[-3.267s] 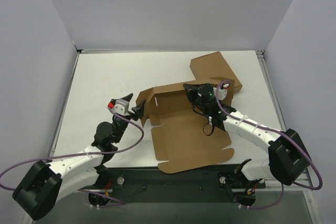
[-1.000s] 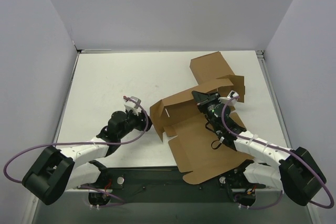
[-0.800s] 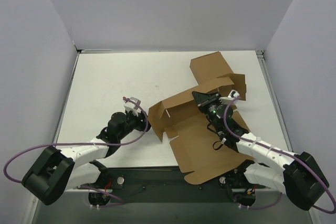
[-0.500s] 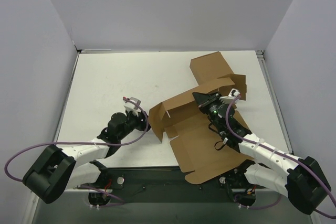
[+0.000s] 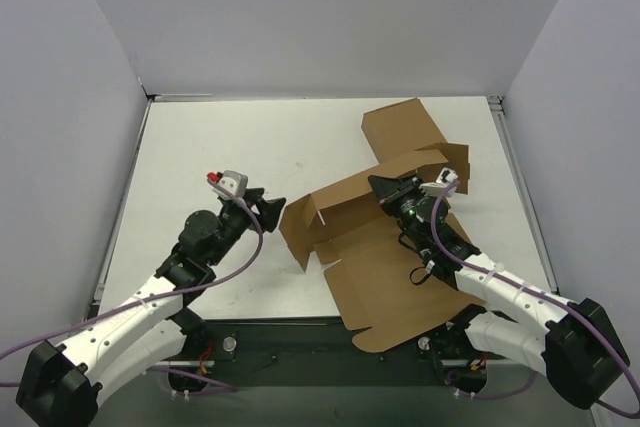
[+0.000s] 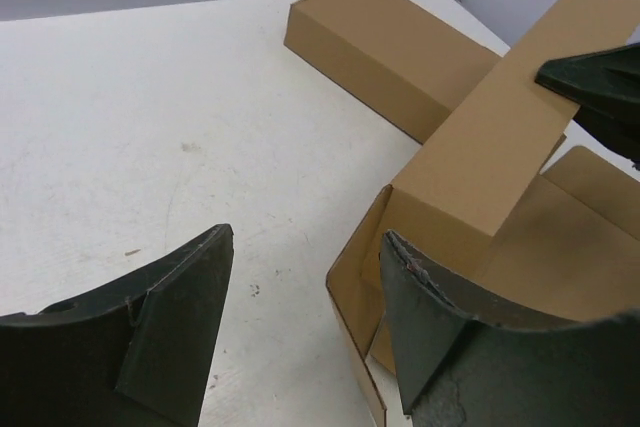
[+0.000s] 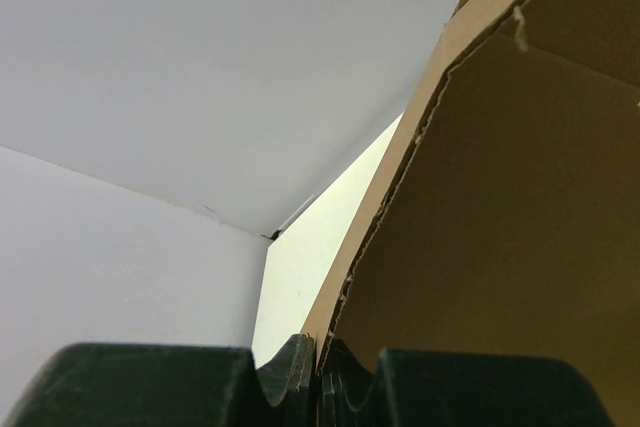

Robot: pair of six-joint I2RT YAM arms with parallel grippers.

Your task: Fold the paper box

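The paper box (image 5: 385, 272) is a brown die-cut sheet lying right of centre, its base flat and its long back panel (image 5: 335, 202) raised. My right gripper (image 5: 385, 187) is shut on that panel's upper edge. In the right wrist view the cardboard (image 7: 500, 227) runs up from between the closed jaws of the right gripper (image 7: 320, 347). My left gripper (image 5: 268, 209) stands open just left of the box's left end, holding nothing. In the left wrist view, the left gripper (image 6: 308, 237) has its right finger (image 6: 440, 327) in front of the box's end flap (image 6: 355, 297).
A closed brown carton (image 5: 405, 132) lies at the back right, behind the raised panel, also seen as the carton (image 6: 385, 42) in the left wrist view. The white table (image 5: 200, 147) stretches to the left and back. Grey walls enclose three sides.
My left arm has swung and its gripper has shifted a little farther back, still open at the box's left end. The right gripper keeps its grip; the box has barely moved.
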